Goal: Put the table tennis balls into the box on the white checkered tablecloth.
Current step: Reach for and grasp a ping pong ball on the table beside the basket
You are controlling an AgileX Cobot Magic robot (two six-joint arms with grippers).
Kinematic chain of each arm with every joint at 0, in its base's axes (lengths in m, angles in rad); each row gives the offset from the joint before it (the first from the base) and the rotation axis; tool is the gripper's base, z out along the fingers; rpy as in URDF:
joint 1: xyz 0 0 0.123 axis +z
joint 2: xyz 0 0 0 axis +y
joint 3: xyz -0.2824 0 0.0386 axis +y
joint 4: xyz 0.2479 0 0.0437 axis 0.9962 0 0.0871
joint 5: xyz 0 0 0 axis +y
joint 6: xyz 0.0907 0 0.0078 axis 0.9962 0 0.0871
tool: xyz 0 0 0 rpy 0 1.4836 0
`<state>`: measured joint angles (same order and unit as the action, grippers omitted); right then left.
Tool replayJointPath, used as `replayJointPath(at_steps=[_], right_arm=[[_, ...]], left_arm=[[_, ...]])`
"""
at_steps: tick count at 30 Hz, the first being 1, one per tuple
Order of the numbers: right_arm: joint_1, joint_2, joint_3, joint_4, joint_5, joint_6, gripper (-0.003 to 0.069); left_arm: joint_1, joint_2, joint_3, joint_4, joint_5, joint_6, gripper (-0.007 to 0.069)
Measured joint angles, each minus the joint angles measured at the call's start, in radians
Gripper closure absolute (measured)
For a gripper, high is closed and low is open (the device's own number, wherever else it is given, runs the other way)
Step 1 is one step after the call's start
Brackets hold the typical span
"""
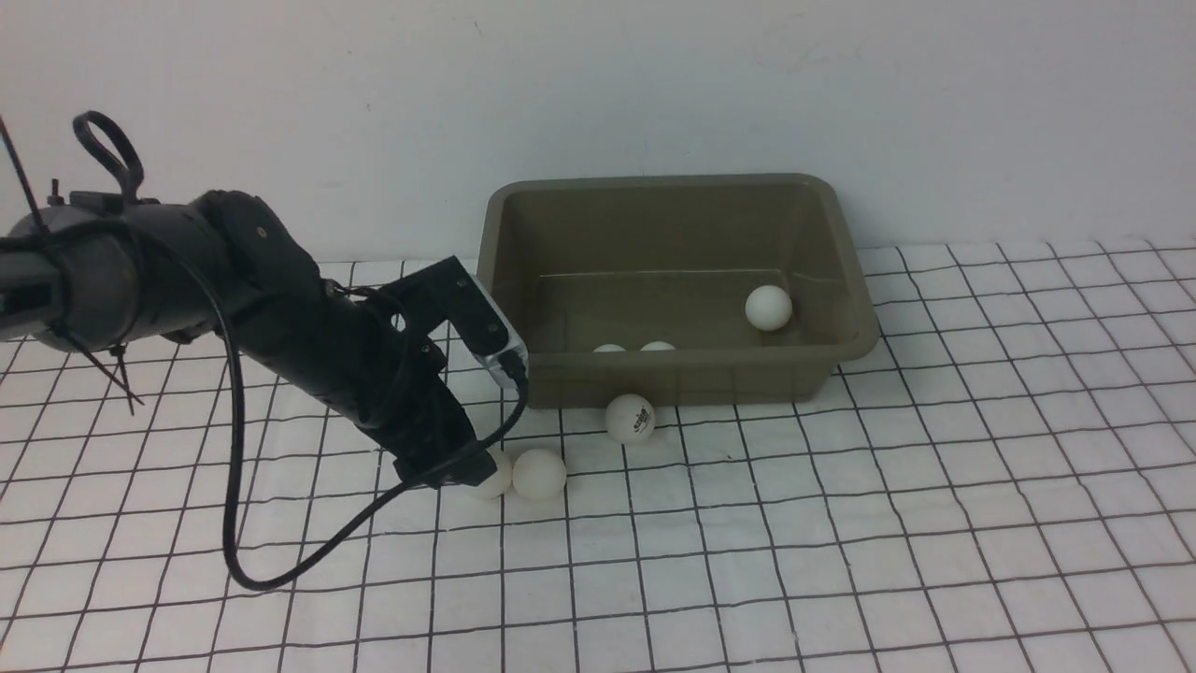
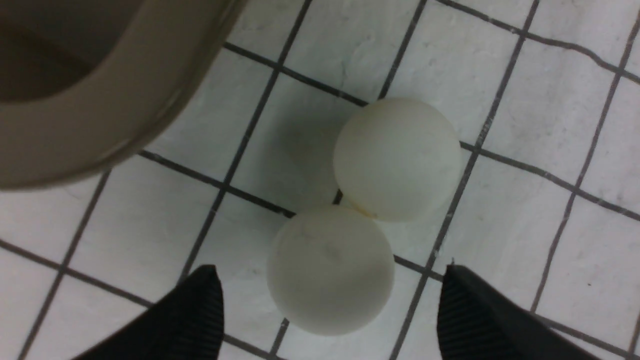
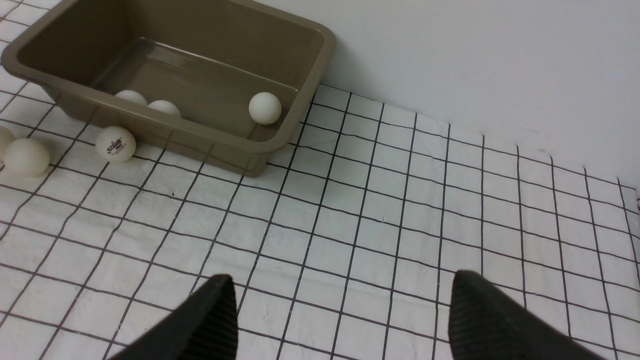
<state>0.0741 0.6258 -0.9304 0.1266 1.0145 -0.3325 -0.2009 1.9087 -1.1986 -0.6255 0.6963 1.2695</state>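
The olive-grey box stands on the white checkered tablecloth and holds three table tennis balls. Three more balls lie on the cloth in front of it. One with a dark logo is by the front wall. Two plain ones touch each other at the left gripper. In the left wrist view the gripper is open, its fingers either side of the nearer ball, gaps showing; the other ball lies beyond. The right gripper is open over bare cloth.
A white wall rises right behind the box. The left arm's black cable loops down onto the cloth at the front left. The box's rounded corner is close to the two touching balls. The cloth's far edge meets the wall.
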Motion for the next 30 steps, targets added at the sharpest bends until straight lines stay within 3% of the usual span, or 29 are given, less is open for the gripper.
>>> replayJointPath(at_steps=[18, 20, 21, 22, 25, 30], right_arm=[[0.000, 0.000, 0.000, 0.000, -0.001, 0.000, 0.0144], [0.000, 0.000, 0.000, 0.000, -0.001, 0.000, 0.0144], [0.000, 0.000, 0.000, 0.000, -0.001, -0.002, 0.0144], [0.000, 0.000, 0.000, 0.000, -0.002, -0.005, 0.0144], [0.000, 0.000, 0.000, 0.000, -0.002, -0.008, 0.0144], [0.000, 0.000, 0.000, 0.014, -0.002, -0.008, 0.0144]], left_arm=[[-0.010, 0.067, -0.001, -0.038, -0.091, 0.020, 0.0114], [-0.010, 0.074, -0.001, -0.044, -0.105, 0.020, 0.0137], [-0.010, 0.076, -0.001, -0.044, -0.117, 0.022, 0.0179], [-0.010, 0.076, -0.002, -0.046, -0.131, 0.022, 0.0272], [-0.010, 0.074, -0.005, -0.038, -0.130, 0.022, 0.0274], [-0.010, 0.006, -0.004, 0.095, -0.098, -0.029, 0.0272]])
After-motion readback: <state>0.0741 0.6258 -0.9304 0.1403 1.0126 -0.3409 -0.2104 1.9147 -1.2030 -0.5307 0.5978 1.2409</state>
